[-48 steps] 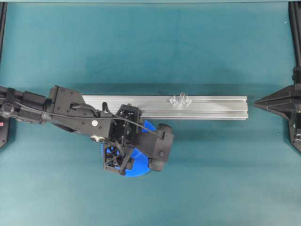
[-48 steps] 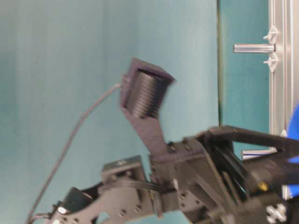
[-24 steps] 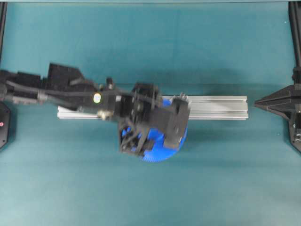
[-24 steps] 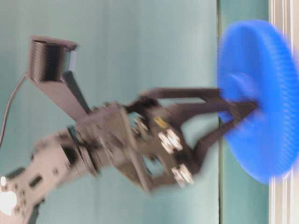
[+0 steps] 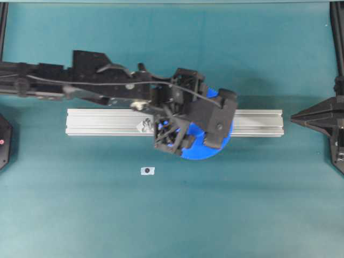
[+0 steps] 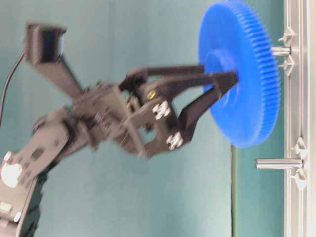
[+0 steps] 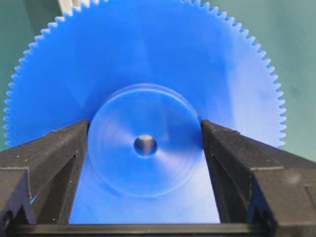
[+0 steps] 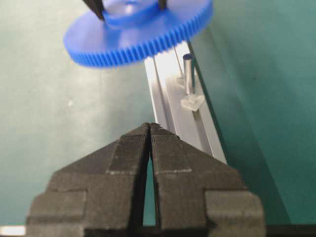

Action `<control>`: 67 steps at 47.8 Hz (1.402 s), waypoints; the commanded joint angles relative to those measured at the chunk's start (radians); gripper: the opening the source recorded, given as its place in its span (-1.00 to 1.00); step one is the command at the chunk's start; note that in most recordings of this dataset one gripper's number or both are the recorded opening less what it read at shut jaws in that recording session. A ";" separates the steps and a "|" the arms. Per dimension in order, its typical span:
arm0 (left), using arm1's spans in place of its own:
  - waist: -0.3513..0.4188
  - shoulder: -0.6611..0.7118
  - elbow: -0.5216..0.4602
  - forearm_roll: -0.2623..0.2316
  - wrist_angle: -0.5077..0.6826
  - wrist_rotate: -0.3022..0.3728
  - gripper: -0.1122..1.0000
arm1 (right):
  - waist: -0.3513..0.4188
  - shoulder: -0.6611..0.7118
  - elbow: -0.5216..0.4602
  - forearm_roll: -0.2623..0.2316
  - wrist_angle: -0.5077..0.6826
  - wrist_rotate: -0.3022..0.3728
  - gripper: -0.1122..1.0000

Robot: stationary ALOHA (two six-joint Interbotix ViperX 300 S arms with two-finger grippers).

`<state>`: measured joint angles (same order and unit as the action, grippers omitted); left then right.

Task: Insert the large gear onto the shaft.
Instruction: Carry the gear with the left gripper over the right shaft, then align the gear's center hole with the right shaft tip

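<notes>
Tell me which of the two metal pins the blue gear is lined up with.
The shaft half hidden behind the large gear; the other pin stands clear, uncovered.

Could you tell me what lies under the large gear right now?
Beneath the large gear, a silvery pin on the aluminium rail shows just under its rim. Whether the pin's tip has entered the centre hole is hidden by the disc.

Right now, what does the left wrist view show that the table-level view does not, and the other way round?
Only the left wrist view shows the large gear's centre hole, with something metallic inside it. Only the table-level view shows the shaft beyond the gear and a second pin. Both show the left gripper with its fingers clamping the gear's raised hub.
</notes>
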<state>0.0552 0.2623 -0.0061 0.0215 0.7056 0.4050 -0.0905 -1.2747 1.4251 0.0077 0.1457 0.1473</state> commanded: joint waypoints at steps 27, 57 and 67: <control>0.054 0.118 -0.190 0.002 -0.006 0.069 0.60 | -0.003 0.008 -0.009 0.000 -0.009 0.008 -0.62; 0.080 0.127 -0.210 0.002 0.084 0.063 0.60 | -0.003 0.008 -0.009 0.000 -0.009 0.008 -0.62; 0.081 0.144 -0.235 0.002 0.084 0.061 0.60 | -0.002 0.008 -0.009 0.000 -0.009 0.008 -0.62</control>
<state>0.1243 0.4203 -0.1994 0.0199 0.7946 0.4663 -0.0905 -1.2747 1.4251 0.0077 0.1457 0.1473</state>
